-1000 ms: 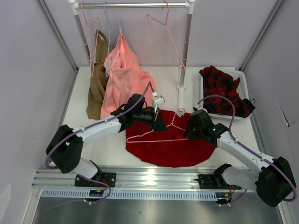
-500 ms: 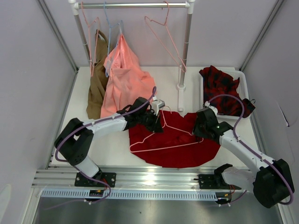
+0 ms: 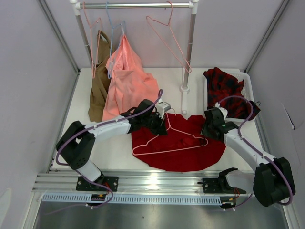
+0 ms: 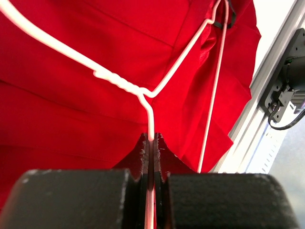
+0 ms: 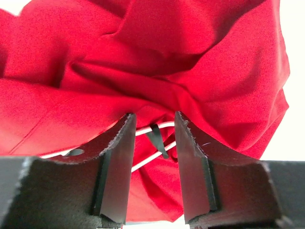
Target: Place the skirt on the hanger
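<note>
The deep-red skirt (image 3: pixel 183 150) lies spread on the table between the two arms. The pale-pink hanger (image 3: pixel 167 149) rests on top of it, hook end toward the left arm. My left gripper (image 3: pixel 159 125) is shut on the hanger's wire neck (image 4: pixel 150 119), just below the twisted joint, with the skirt (image 4: pixel 71 114) beneath. My right gripper (image 3: pixel 208 132) is at the skirt's right edge by the hanger's right corner. In the right wrist view my right gripper (image 5: pixel 152 120) stands open, with the hanger wire (image 5: pixel 144 130) and a dark loop strap (image 5: pixel 157 138) between its fingers, over bunched skirt (image 5: pixel 181 62).
A clothes rack (image 3: pixel 190 47) stands at the back with a brown garment (image 3: pixel 99 90), a salmon-pink garment (image 3: pixel 128 81), a light blue hanger (image 3: pixel 112 38) and another pink hanger (image 3: pixel 169 38). A white bin (image 3: pixel 208 102) at the right holds a red-and-black checked garment (image 3: pixel 228 90).
The right gripper opened and moved right toward the skirt's edge. The left gripper shifted the hanger, which turned so its left corner sits nearer the table's front edge. The skirt slid slightly right.
</note>
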`<act>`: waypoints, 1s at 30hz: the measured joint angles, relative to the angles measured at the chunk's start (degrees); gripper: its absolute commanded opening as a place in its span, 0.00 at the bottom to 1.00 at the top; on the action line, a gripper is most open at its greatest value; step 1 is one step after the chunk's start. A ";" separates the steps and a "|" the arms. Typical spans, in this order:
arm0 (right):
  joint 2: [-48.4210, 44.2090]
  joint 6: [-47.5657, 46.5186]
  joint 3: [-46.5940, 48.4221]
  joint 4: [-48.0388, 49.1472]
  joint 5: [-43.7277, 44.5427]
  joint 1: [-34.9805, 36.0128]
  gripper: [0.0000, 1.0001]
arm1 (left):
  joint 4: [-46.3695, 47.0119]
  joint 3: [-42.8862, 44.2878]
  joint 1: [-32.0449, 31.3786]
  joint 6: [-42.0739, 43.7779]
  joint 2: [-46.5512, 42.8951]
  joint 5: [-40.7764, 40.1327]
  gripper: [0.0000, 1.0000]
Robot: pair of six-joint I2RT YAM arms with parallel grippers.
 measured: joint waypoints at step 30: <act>4.28 -2.56 0.13 1.73 -6.58 4.11 0.00 | 1.62 8.04 -8.92 2.89 9.77 -3.28 0.00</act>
